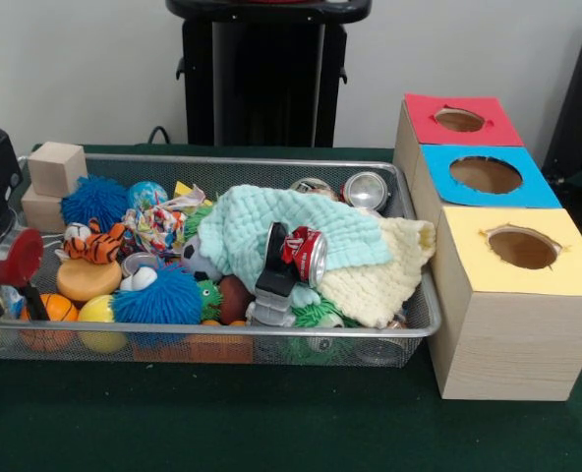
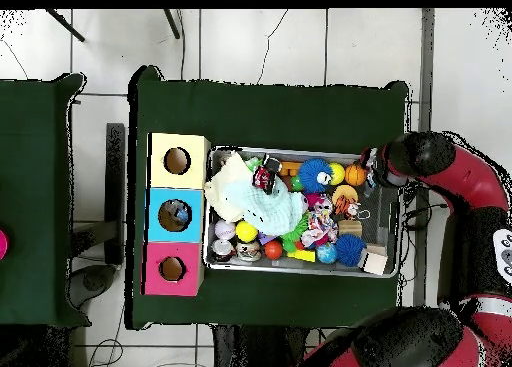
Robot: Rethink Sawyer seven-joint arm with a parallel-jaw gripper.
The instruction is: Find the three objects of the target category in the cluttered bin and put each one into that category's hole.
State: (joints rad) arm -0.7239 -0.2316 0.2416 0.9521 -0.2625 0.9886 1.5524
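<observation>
A wire mesh bin (image 1: 222,331) (image 2: 390,233) holds mixed clutter. A red soda can (image 1: 306,254) (image 2: 265,173) lies on a mint cloth (image 1: 252,221), with a black and grey object (image 1: 274,270) leaning against it. Two silver-topped cans (image 1: 368,189) (image 1: 313,185) lie at the bin's far right corner. Beside the bin stand a red-topped box (image 1: 429,110) (image 2: 155,283), a blue-topped box (image 1: 438,187) (image 2: 157,198) and a yellow-topped box (image 1: 468,265) (image 2: 160,148), each with a round hole. My gripper (image 1: 11,300) (image 2: 372,173) hangs open at the bin's left end down beside an orange basketball (image 1: 55,310), holding nothing.
A cream cloth (image 1: 389,275) drapes toward the bin's right wall. Two blue fuzzy balls (image 1: 94,200) (image 1: 158,295), a tiger toy (image 1: 94,241), wooden blocks (image 1: 55,167), a yellow ball (image 1: 96,313) and small balls fill the left half.
</observation>
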